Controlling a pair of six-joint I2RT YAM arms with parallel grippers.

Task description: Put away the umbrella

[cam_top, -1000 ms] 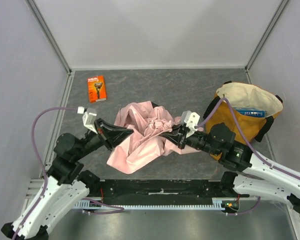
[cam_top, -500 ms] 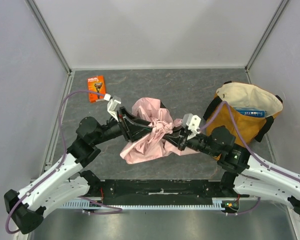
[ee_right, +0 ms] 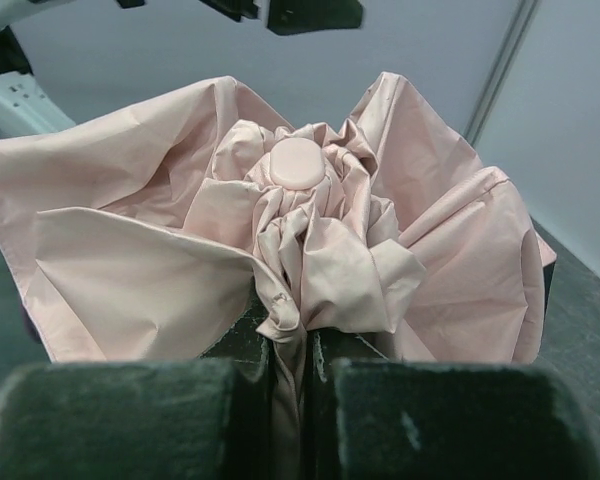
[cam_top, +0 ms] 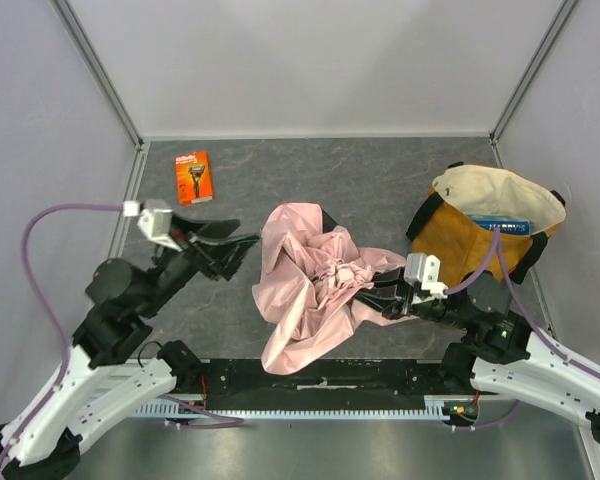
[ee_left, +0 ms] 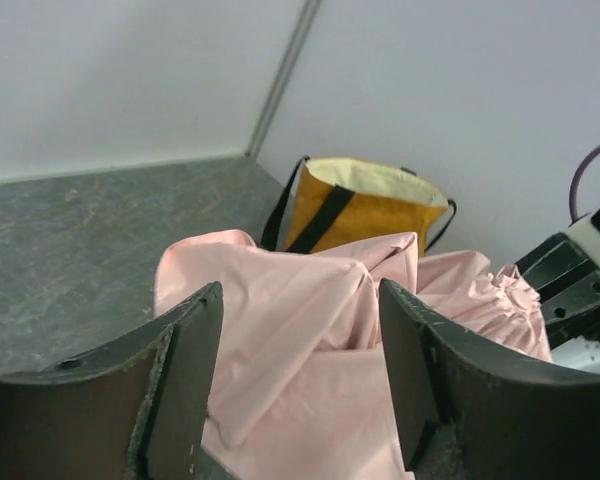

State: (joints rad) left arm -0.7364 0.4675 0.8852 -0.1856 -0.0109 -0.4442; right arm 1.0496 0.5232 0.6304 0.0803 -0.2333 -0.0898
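Print on the orange razor pack [cam_top: 193, 177] at the far left of the table [cam_top: 380, 170] is too small to read. Nearer the front, the left gripper [cam_top: 242, 252] hangs just left of the umbrella [cam_top: 305, 290] with its jaws spread and nothing between them. Its wrist view shows the two dark fingers [ee_left: 185, 370] framing pink cloth beyond them without touching it.

The umbrella is held up above mid-table as a loose, crumpled heap of pale pink fabric, its lower edge trailing toward the front rail. Shaft and handle cannot be made out under the folds. Only a small dark piece shows at the heap's far edge, and what it is cannot be told. In the right wrist view the fabric gathers into tight pleats around a round pink cap [ee_right: 298, 163].

The right gripper [cam_top: 375, 290] reaches in from the right, its tips buried in cloth. Its own camera shows the jaws pressed together on a twisted fold of the umbrella.

At the far right stands the mustard tote bag [cam_top: 470, 245], mouth open, a blue item [cam_top: 500, 225] inside only partly visible.
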